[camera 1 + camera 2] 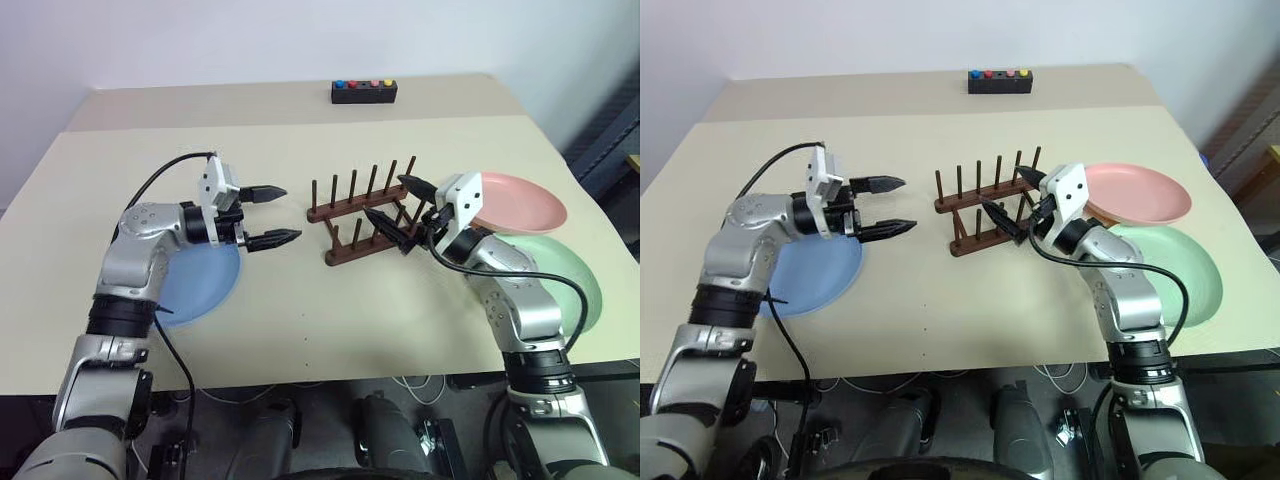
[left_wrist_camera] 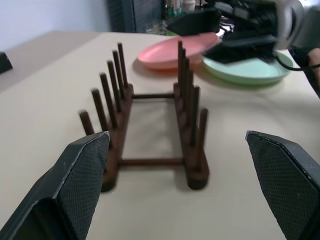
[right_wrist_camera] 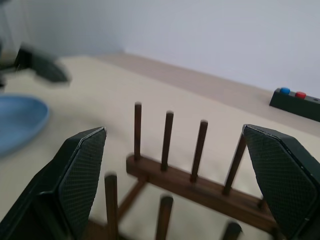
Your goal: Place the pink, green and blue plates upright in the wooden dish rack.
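left eye view: three round matte plates lie flat on the beige worktop (image 1: 300, 320), blue plate (image 1: 205, 285) under the left arm, pink plate (image 1: 520, 200) and green plate (image 1: 570, 270) at right. one dark wooden dish rack (image 1: 362, 212) stands between two spread, empty pincers, left pincer (image 1: 270, 214), right pincer (image 1: 396, 212). left wrist view: two peg rows. right wrist view: thin round pegs.
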`<action>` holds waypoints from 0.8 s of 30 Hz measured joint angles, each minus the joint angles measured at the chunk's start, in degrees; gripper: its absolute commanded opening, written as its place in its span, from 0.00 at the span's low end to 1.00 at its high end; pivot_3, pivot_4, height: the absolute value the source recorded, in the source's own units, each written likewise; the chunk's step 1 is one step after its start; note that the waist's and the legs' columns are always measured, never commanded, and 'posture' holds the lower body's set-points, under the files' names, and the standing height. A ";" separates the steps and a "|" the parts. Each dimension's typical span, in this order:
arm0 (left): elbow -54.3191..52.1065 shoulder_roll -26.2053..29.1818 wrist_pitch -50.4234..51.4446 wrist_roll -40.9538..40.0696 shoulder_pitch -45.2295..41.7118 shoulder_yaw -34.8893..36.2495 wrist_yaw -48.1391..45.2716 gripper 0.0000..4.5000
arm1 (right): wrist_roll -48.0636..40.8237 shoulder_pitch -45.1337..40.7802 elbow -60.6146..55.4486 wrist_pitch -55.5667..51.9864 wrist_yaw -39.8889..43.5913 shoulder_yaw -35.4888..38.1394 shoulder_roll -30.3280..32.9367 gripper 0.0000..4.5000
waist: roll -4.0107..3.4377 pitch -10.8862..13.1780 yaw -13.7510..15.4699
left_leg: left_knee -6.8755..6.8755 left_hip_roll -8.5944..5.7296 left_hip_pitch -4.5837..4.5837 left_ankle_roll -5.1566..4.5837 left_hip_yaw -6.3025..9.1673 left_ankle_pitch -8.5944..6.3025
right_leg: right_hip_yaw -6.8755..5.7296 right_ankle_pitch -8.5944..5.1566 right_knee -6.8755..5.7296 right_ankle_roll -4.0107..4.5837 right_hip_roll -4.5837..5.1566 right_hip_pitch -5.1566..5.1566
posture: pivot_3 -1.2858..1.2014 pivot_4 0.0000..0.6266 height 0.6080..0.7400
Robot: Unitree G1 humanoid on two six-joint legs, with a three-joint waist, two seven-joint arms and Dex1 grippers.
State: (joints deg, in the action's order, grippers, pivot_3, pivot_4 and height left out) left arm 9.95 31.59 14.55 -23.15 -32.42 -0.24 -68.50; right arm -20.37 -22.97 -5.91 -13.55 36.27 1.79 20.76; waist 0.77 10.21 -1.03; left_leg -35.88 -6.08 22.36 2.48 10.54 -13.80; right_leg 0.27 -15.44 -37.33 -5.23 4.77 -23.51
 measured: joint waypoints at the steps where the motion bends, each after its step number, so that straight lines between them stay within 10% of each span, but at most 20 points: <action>1: -0.45 -0.08 0.48 -0.01 0.94 -0.02 0.53 1.00 | 0.00 -0.03 -0.42 0.01 -0.04 -0.36 -0.04 1.00 | 0.00 0.00 0.10 | 0.00 0.00 0.01 0.00 0.00 0.00 | 0.00 0.00 0.00 0.00 -0.01 -0.01 | 0.52 0.24 1.00; 24: 8.26 -15.94 0.37 22.47 -3.21 -17.17 21.37 1.00 | 0.26 7.15 -2.97 2.27 -1.60 6.25 4.40 1.00 | -0.03 0.00 0.58 | -0.20 -0.06 -0.03 -0.28 -0.68 -0.02 | 0.61 0.30 0.12 -0.38 -0.11 0.00 | 0.52 0.24 1.00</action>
State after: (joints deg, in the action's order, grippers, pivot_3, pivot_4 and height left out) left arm 18.22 15.65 14.92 -0.68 -35.63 -17.41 -47.13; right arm -20.10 -15.83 -8.88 -11.28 34.66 8.03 25.16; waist 0.74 10.21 -0.46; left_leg -36.09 -6.14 22.33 2.21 9.86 -13.82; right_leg 0.88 -15.14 -37.21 -5.61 4.66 -23.51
